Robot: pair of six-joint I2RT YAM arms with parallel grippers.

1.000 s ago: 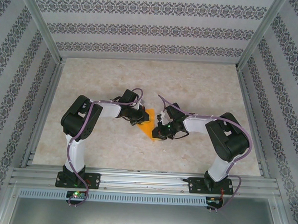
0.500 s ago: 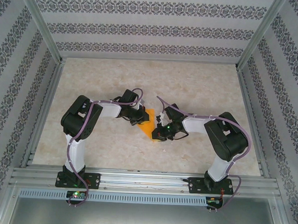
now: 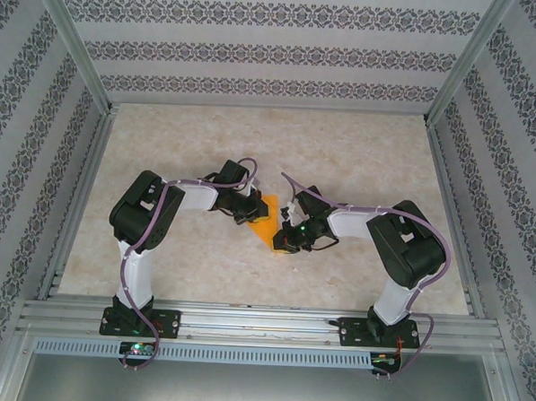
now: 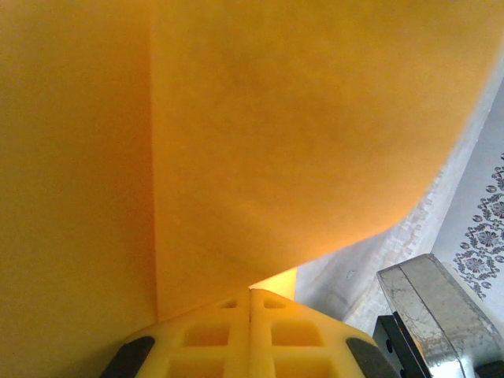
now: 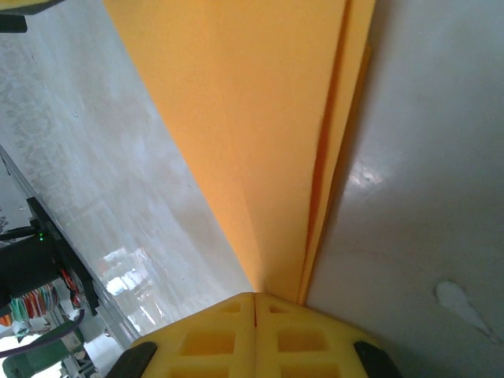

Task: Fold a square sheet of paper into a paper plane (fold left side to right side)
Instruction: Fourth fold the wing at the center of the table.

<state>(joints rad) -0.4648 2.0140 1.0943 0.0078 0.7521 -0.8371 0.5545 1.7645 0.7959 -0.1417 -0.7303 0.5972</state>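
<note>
Elbows out; left end effector [image 4: 250, 293], right end effector [image 5: 254, 296] on paper [image 4: 299, 134]

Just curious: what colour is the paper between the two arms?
The paper is plain orange, with no pattern; the left wrist view shows it best.

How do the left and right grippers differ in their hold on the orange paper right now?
The left gripper meets a broad, single-creased face of the orange paper; the right gripper pinches a narrow, layered folded edge. From above, the left sits at the paper's far-left side, the right at its near tip. Both have fingers shut on it.
</note>
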